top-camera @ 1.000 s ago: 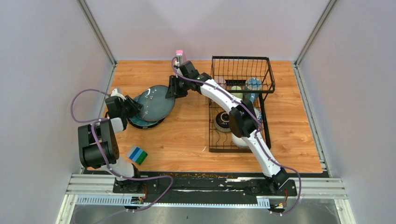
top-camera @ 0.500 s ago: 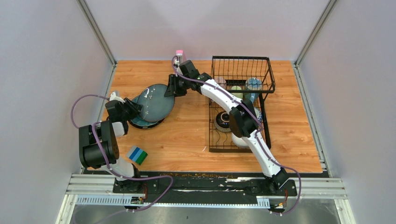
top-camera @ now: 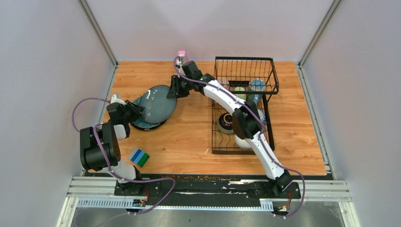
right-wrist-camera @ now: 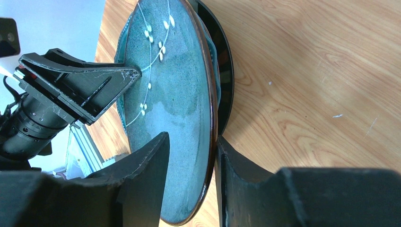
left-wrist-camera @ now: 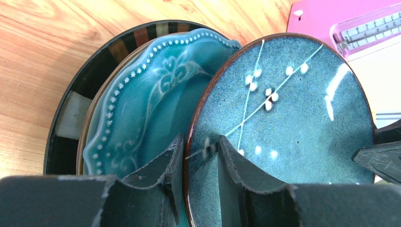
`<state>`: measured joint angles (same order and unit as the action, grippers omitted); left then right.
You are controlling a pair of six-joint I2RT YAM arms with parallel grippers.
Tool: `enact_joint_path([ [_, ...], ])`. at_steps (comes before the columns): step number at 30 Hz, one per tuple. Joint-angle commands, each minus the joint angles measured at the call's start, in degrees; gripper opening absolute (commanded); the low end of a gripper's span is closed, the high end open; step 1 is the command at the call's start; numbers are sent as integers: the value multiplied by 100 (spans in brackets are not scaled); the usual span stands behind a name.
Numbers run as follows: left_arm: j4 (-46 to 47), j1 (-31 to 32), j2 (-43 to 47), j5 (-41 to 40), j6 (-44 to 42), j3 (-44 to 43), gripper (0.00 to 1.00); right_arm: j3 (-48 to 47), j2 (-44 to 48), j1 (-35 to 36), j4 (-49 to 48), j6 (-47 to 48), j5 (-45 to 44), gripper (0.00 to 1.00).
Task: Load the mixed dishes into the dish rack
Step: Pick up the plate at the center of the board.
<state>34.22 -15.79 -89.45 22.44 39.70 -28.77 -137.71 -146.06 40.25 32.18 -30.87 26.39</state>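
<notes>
Tilted speckled plate [left-wrist-camera: 283,123], pinched at the rim by left end effector [left-wrist-camera: 199,142], right end effector [right-wrist-camera: 191,139] not yet closed around the opposite rim: a handover toward dish rack [top-camera: 246,58].

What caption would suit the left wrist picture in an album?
Left gripper straddling the rim of a speckled blue plate, tipped up over a teal plate; pink metronome behind.

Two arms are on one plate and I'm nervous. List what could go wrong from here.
Only the left gripper pinches the plate, by its rim, and the right gripper is still open around it; pulling unevenly could drop it onto the stack below.
The metronome stands close behind; a swing may knock it.
</notes>
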Motion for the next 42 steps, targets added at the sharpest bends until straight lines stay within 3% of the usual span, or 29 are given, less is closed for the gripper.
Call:
enact_joint_path([
  [1,373,330,83,1244,288,-30,35,-70,81,386,-941,-242,1479,37],
  [12,364,356,125,1292,198,-21,34,100,67,449,-835,-320,924,40],
  [22,643,371,64,1481,247,-26,34,-32,-14,496,-834,-490,1042,38],
  [30,858,427,59,1637,254,-17,34,26,-5,519,-832,-408,1094,31],
  [32,858,428,66,1668,246,-42,34,18,-11,519,-834,-389,1138,16],
  [33,859,428,67,1670,247,-41,34,18,-17,523,-830,-385,1169,14],
  [37,859,444,72,1654,252,-60,34,50,-37,519,-836,-386,1214,30],
  [39,860,450,52,1658,255,-73,34,66,-27,520,-834,-378,1216,29],
  [42,859,484,42,1665,257,-95,35,45,-28,524,-837,-343,1276,18],
])
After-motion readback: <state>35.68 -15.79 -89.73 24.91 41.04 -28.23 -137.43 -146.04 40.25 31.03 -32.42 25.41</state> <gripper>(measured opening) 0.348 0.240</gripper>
